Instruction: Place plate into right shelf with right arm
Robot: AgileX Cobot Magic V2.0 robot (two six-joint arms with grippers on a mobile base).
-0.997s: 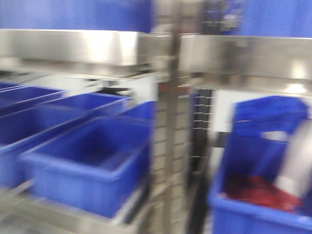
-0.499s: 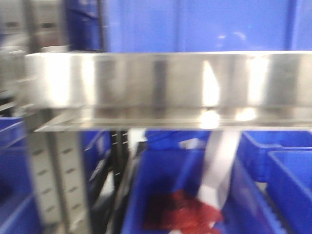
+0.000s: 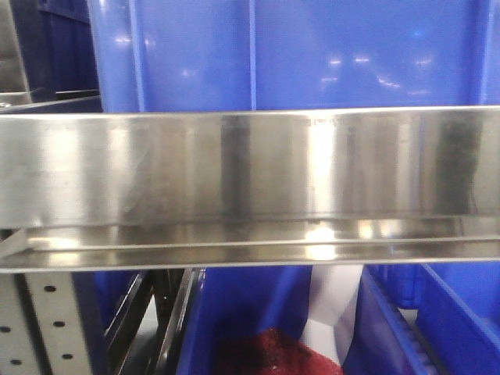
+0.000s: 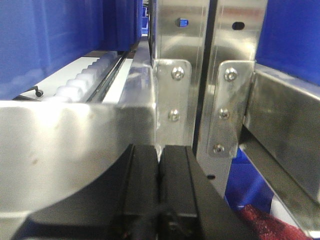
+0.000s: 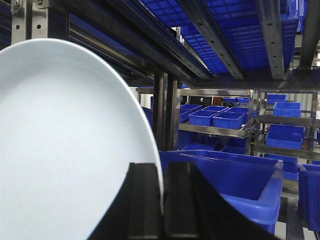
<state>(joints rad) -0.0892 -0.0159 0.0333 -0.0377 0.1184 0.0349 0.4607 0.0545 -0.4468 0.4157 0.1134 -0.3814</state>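
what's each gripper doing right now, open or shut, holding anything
Left gripper: shut, holding nothing.
Right gripper: shut on the rim of the plate.

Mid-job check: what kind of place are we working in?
Likely a warehouse or storeroom: a stainless-steel shelf rail up close, and rows of blue plastic bins on racks beyond the plate.

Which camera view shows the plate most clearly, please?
The right wrist view: the plate fills its left side, rim pinched in the right end effector. The front view shows only a pale strip below the shelf rail, possibly the plate. The left wrist view shows none of it.
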